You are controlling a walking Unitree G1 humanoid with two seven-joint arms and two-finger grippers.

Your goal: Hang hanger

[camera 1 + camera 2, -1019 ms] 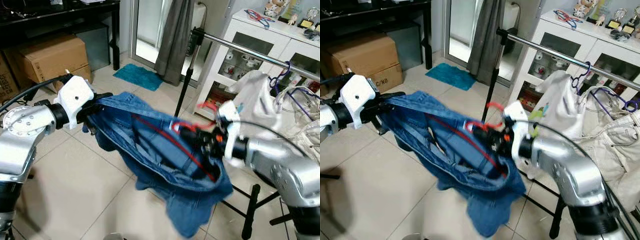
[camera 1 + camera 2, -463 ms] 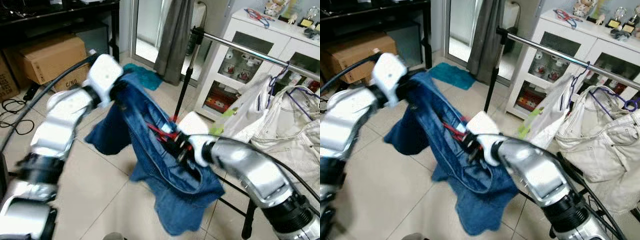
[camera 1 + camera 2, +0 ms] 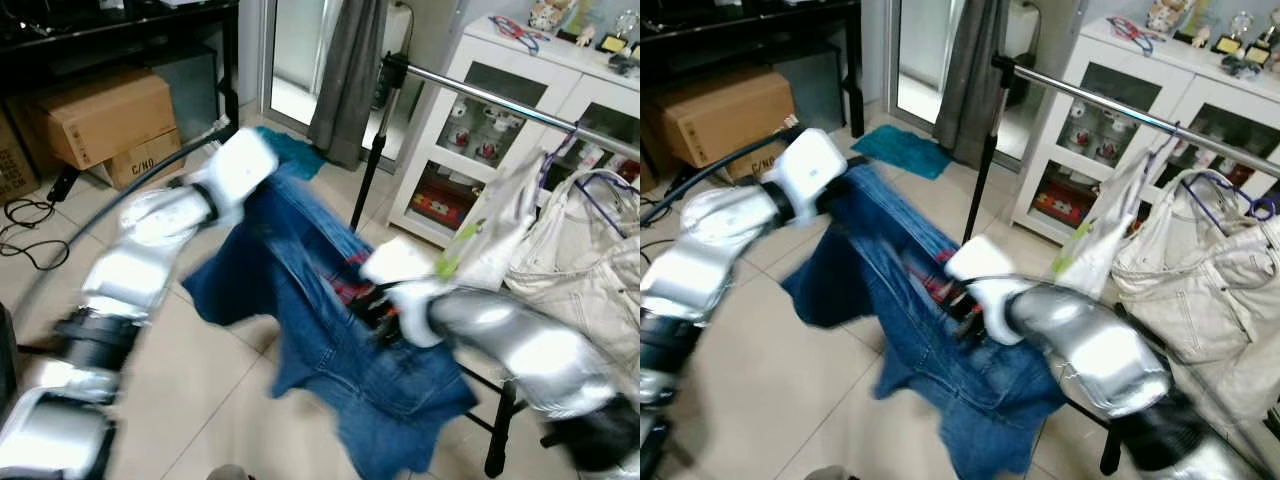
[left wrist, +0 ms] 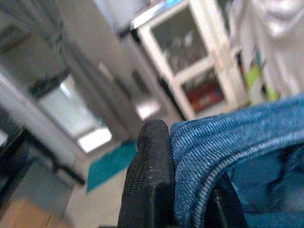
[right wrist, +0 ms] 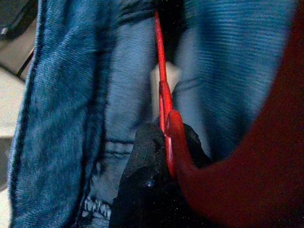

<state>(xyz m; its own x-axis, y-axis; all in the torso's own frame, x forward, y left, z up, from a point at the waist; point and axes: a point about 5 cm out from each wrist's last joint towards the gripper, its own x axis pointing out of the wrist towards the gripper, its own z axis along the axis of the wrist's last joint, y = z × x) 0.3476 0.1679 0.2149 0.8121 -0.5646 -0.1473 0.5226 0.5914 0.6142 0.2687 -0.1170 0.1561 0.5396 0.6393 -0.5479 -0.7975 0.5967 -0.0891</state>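
Observation:
A pair of blue jeans (image 3: 340, 340) hangs between my two grippers over the tiled floor. My left gripper (image 3: 266, 176) is shut on the denim waistband (image 4: 228, 142); its black finger (image 4: 149, 175) presses against the hem. A red hanger (image 5: 163, 95) sits inside the jeans, and my right gripper (image 3: 368, 300) is shut on it, low in the folds. A sliver of the red hanger (image 3: 940, 283) peeks out of the denim. The metal clothes rail (image 3: 480, 95) runs behind and to the right, above the right arm.
White garments (image 3: 580, 250) and purple hangers (image 3: 1230, 195) hang on the rail, in front of a white glass-door cabinet (image 3: 470, 150). The rail's black stand foot (image 3: 498, 435) is at lower right. Cardboard boxes (image 3: 100, 120), a teal mat (image 3: 895, 150), a grey curtain (image 3: 345, 70) and floor cables (image 3: 30, 225) lie behind and left.
My left gripper has swung up and to the right with the waistband, so the jeans went from stretched wide to hanging bunched. The right gripper, still holding the hanger, moved down.

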